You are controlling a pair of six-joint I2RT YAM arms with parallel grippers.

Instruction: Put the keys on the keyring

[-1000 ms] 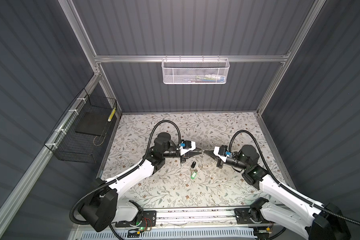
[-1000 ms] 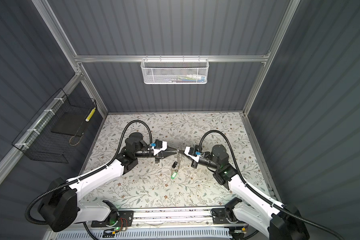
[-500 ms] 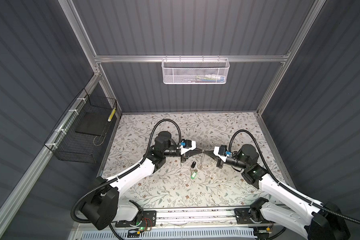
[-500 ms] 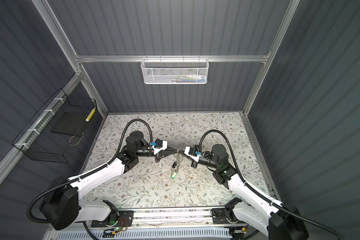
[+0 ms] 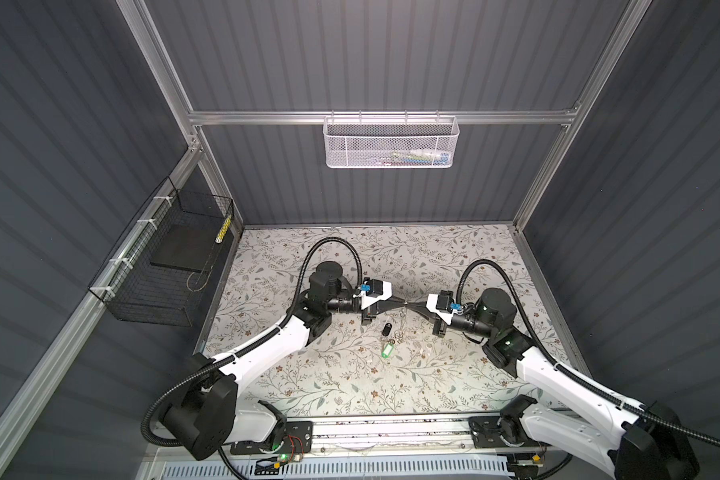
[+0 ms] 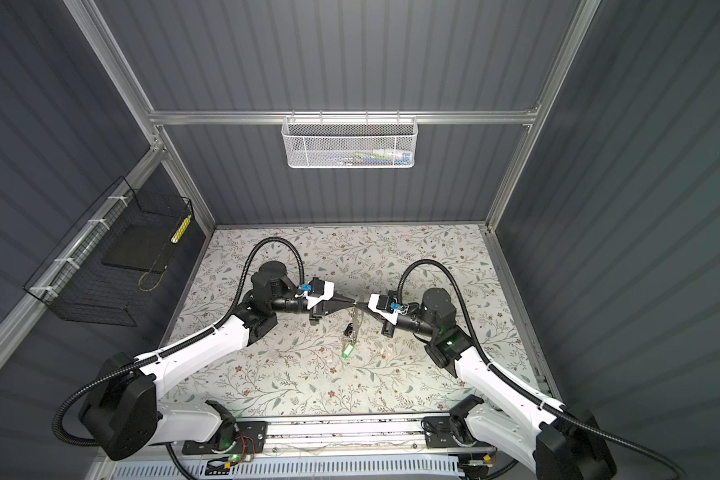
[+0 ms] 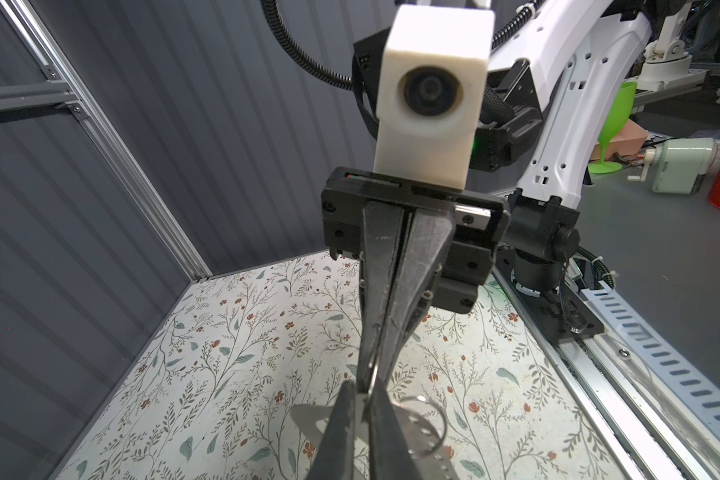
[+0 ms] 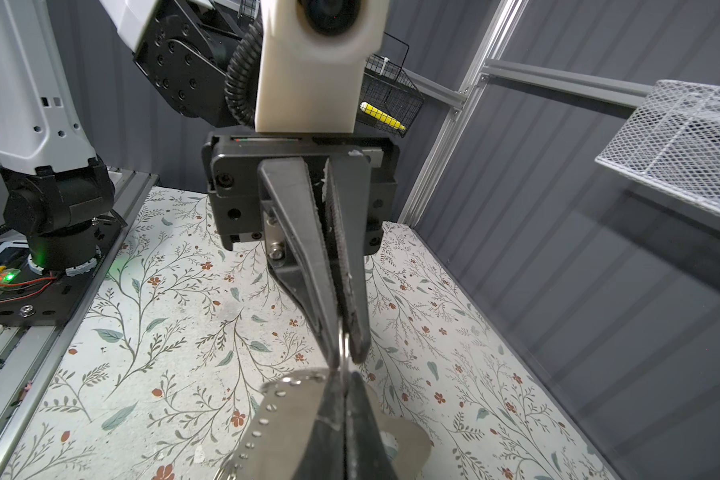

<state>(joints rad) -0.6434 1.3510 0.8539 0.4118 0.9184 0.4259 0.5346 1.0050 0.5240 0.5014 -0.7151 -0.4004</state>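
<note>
The keyring (image 6: 357,321), a flat grey plate with a row of small clips, hangs in mid-air over the floral mat. My right gripper (image 8: 341,382) is shut on its top edge (image 8: 283,419). My left gripper (image 7: 364,399) meets it tip to tip, shut on the thin metal ring at the top of the keyring (image 7: 416,432). In both top views the two grippers (image 5: 402,302) (image 5: 411,304) touch at the middle. On the mat below lie the keys: the black-fob key (image 5: 386,329) (image 6: 351,331) and the green tag (image 5: 388,351) (image 6: 347,351).
A white mesh basket (image 5: 390,143) hangs on the back wall. A black wire basket (image 5: 171,257) is fixed to the left wall. The arms' base rail (image 5: 391,432) runs along the front edge of the mat.
My left gripper has barely moved, and its jaws have closed. The right gripper, the fob key and the green tag have stayed put.
</note>
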